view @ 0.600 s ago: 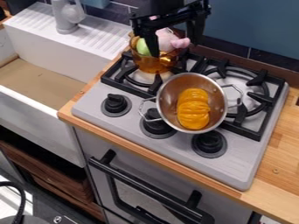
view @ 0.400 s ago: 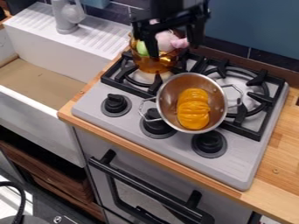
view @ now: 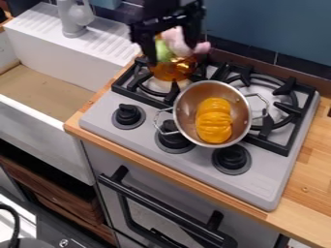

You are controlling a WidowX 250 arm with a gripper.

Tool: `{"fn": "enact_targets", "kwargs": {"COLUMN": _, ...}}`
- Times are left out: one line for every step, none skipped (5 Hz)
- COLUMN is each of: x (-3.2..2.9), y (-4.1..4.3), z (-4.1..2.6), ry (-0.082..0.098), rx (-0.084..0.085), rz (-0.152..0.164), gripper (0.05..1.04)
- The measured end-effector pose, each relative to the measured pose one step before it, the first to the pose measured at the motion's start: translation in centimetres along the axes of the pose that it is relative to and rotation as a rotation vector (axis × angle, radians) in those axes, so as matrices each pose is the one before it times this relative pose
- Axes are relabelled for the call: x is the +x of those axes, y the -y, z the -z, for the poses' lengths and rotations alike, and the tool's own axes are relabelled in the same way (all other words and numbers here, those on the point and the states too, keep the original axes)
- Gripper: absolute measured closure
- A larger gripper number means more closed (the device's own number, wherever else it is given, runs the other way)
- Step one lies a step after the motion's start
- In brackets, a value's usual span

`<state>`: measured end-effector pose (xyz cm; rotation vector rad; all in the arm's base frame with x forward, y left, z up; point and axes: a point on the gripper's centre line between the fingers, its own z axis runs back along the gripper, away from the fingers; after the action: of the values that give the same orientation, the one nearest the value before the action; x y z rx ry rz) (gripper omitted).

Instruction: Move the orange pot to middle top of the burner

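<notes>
Evidently the pot point(view: 171, 71) sat on the left burner point(view: 137, 96), toward the far side of the stove point(view: 107, 123), upright as far as could be made out. It lay just below the gripper point(view: 172, 54), almost straight down, so the coming move turned on height and grip rather than on reach. The fingers were spread wide, one by the pot's left side and the other toward its far right; they were not closed on anything, and whether either touched the wall could not be told. The pot looked round, with no long axis to line up with, so a bite across the rim seemed fair from that angle.

Inside it were a pink toy point(view: 202, 47) and a green toy point(view: 163, 51), both rising close to the fingers; they could get pinched in place of the rim.

Beyond that, the steel pan point(view: 184, 109) stood just to the right and nearer, a yellow toy point(view: 214, 121) in it, one handle over the middle knob point(view: 173, 139). The right burner point(view: 284, 107) was past the pan. The task looked barely begun: grip, lift, then a short shift right along the far side, clear of the pan.
</notes>
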<state>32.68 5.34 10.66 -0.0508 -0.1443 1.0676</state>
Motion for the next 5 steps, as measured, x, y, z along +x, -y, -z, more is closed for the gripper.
{"fn": "enact_targets", "kwargs": {"x": 1.475, "y": -0.619, "z": 0.278, "ry": 0.0347, "rx": -0.0045, "rz": -0.092, "gripper": 0.089}}
{"fn": "enact_targets", "kwargs": {"x": 0.073, "y": -0.824, "z": 1.12, "ry": 0.0, "rx": -0.0106, "rz": -0.0229, "gripper": 0.089}}
{"fn": "enact_targets", "kwargs": {"x": 0.423, "y": -0.257, "z": 0.662, "ry": 0.0471, "rx": -0.0097, "rz": -0.0893, "gripper": 0.089}}
{"fn": "enact_targets", "kwargs": {"x": 0.184, "y": 0.358, "z": -0.031, "ry": 0.0341, "rx": -0.0109, "rz": -0.0557, "gripper": 0.089}}
{"fn": "enact_targets", "kwargs": {"x": 0.341, "y": 0.121, "z": 0.0, "ry": 0.0185, "rx": -0.0096, "rz": -0.0815, "gripper": 0.089}}
